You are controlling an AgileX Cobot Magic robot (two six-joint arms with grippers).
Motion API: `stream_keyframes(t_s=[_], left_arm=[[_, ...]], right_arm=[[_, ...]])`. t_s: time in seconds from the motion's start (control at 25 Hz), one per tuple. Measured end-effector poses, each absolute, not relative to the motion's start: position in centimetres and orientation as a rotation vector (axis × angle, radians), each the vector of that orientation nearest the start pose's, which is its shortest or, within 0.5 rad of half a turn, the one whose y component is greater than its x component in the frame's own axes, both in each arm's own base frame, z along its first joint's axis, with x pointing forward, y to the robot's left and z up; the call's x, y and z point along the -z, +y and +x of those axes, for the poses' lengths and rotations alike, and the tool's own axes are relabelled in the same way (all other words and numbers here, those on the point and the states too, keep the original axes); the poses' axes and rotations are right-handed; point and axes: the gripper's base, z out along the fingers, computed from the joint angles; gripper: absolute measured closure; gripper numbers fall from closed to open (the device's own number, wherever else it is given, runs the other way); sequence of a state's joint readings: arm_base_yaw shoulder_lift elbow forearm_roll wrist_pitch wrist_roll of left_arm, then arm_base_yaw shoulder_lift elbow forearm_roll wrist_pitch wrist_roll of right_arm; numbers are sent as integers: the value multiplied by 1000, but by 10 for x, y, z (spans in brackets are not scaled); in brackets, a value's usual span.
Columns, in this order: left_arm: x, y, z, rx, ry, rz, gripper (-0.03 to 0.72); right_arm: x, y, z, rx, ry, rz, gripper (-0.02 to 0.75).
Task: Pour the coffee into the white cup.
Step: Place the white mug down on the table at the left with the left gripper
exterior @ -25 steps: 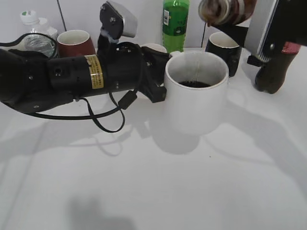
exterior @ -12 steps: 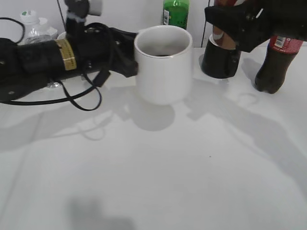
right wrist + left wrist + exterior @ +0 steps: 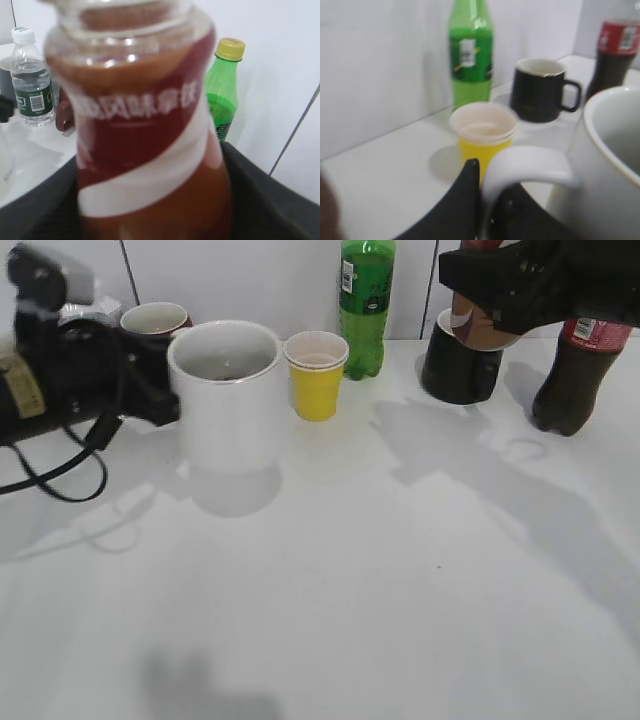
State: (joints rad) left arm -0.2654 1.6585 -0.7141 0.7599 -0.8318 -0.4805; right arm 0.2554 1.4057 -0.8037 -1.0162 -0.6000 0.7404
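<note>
Looking along the worktop [image 3: 400,570] in the exterior view, you see the left gripper [image 3: 165,405] at the far left, its jaws clenched on the handle of the large white ceramic cup [image 3: 226,395]. The cup is held upright in the air, left of a small yellow paper cup [image 3: 317,377]. Behind them stand a tall green plastic bottle [image 3: 365,305] and a red mug [image 3: 157,320]. At upper right, your right gripper [image 3: 500,285] holds the brown glass coffee bottle [image 3: 478,328] above a black ceramic mug [image 3: 458,370]; a dark cola bottle [image 3: 578,370] stands beside it.

In the left wrist view, a black finger [image 3: 465,200] lies against the white cup's handle [image 3: 527,167], with the yellow cup, green bottle and black mug beyond.

In the right wrist view, the coffee bottle [image 3: 145,135] fills the frame, gripped, its open mouth at the top and brown liquid inside. A clear water bottle [image 3: 31,80] stands behind at left.
</note>
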Motion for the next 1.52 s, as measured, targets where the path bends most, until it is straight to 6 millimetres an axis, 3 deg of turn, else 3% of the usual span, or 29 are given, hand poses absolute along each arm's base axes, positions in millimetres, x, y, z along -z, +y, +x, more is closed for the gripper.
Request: stream_keyframes(t_s=[0.4,0.68,1.08,1.52], left_arm=[[-182,-91,277,399,1666,487,648],[-180,-78,285,300,1631,333,648],[-137,-58,298,247,1699,215,648],[-118,-55,305,237,1746,197,648]], right_arm=[[-290,118,279,-489,1583,-722,204],[-291,117,279,-495,1583,-708,204],[-291,117,279,-498,1583,-705,204],[-291,118,279,-499,1583,-704,204]])
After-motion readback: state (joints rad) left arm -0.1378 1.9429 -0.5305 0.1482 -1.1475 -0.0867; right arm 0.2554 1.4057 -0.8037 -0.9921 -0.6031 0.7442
